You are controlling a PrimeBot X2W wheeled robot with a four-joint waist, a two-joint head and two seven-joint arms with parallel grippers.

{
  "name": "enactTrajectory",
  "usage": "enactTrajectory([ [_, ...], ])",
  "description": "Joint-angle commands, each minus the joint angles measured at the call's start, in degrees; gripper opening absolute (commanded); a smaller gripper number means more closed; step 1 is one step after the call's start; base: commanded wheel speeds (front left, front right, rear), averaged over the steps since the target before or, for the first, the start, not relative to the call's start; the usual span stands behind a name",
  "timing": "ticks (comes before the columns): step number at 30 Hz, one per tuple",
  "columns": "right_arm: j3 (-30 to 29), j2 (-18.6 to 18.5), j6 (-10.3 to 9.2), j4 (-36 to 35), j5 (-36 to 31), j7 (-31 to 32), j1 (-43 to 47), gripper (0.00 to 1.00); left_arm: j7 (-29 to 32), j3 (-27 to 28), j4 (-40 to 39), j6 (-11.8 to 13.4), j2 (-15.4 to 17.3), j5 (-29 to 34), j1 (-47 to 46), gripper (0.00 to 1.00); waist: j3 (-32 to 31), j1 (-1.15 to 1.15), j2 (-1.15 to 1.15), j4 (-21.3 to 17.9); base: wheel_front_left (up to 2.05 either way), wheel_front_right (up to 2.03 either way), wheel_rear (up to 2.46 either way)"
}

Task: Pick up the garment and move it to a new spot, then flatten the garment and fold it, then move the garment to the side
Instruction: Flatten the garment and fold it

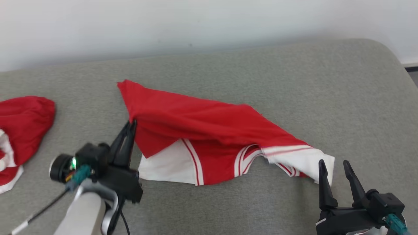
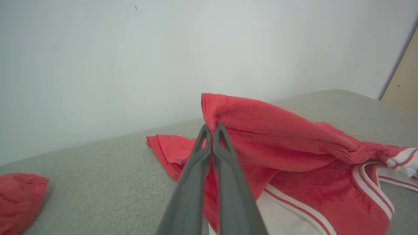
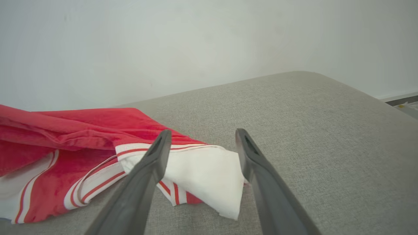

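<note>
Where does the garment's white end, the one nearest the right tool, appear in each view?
Head view: lower right, white end beside the right tool.
Left wrist view: white end at the far right edge.
Right wrist view: white end at centre, seen inside the open right tool.
Shared landmark: the grey cushion under it.

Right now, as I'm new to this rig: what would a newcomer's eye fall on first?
A red and white garment lies rumpled across the grey padded surface. The left gripper has its jaws shut on a raised fold at its left edge; the right gripper stands open beside its white corner. A second red garment lies far left.
</note>
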Motion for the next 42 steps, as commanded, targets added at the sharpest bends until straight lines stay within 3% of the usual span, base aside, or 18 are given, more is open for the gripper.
enactTrajectory([
  [1,-0.31,-0.03,-0.13,0.03,-0.48,-0.02,0.77,1.0,-0.19,-0.06,-2.23,0.39,0.48,0.43,3.34,0.0,-2.4,0.0,0.0,3.26,0.0,0.0,0.0],
  [6,-0.38,-0.03,-0.13,-0.11,-0.31,-0.02,1.46,1.0,-0.19,0.92,-10.53,2.8,1.64,-0.94,13.9,0.0,-2.79,0.0,0.0,4.86,0.0,0.0,0.0],
  [10,-0.4,-0.03,-0.13,-0.17,-0.62,-0.02,1.63,1.0,-0.19,1.52,-12.31,4.02,2.17,-1.94,19.93,0.0,-2.58,0.0,0.0,5.38,0.0,0.0,0.0],
  [14,-0.45,-0.04,-0.13,-0.31,-0.88,-0.02,1.43,1.0,-0.2,2.5,-12.63,5.08,0.61,-3.31,25.4,0.0,-2.34,0.0,0.0,5.56,0.0,0.0,0.0],
  [20,-0.75,-0.02,-0.13,-0.33,-1.49,-0.02,1.55,1.0,-0.2,4.28,-9.74,4.26,-2.41,-3.02,29.12,0.0,-2.48,0.0,0.0,5.71,0.0,0.0,0.0],
  [21,-0.78,-0.03,-0.13,-0.28,-1.61,-0.02,1.54,1.0,-0.2,4.51,-8.93,4.04,-2.77,-2.75,29.63,0.65,-2.56,0.0,0.0,5.68,0.0,0.0,0.0],
  [22,-0.87,-0.03,-0.13,-0.21,-1.61,-0.02,1.5,1.0,-0.2,4.99,-8.56,3.72,-3.05,-2.14,29.75,1.0,-2.65,0.0,0.0,5.67,0.0,0.0,0.0],
  [29,-1.05,-0.02,-0.13,-0.2,-2.0,-0.03,1.83,1.0,-0.2,11.81,-13.27,2.07,-6.25,0.89,29.18,1.0,-3.63,0.0,0.0,5.81,0.0,0.0,0.0],
  [42,-1.78,-0.86,-0.13,0.41,-1.79,-0.02,2.95,1.0,-0.2,24.73,-21.48,1.85,-10.46,7.28,30.95,1.0,-5.33,0.0,0.0,3.88,0.0,0.0,0.0],
])
